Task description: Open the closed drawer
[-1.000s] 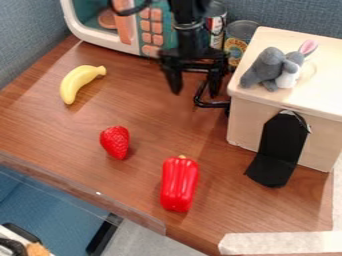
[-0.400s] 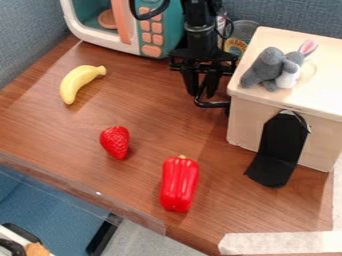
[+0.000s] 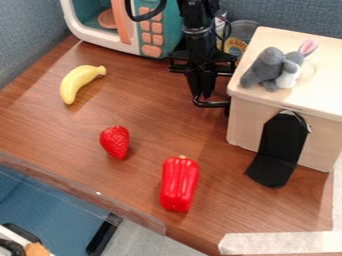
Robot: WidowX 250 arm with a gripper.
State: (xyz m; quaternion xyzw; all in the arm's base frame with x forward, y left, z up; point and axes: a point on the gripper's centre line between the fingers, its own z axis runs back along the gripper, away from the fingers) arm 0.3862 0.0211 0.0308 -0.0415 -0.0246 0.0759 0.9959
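Black handle [image 3: 215,104] partly behind jaws [image 3: 203,96]

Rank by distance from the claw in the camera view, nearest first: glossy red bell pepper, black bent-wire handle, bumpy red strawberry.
1. Black bent-wire handle, right at the claw, left of the pale wooden box.
2. Bumpy red strawberry, lower left.
3. Glossy red bell pepper, lowest in view.

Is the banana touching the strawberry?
No, the yellow banana lies farther up the table, with bare wood between it and the red strawberry.
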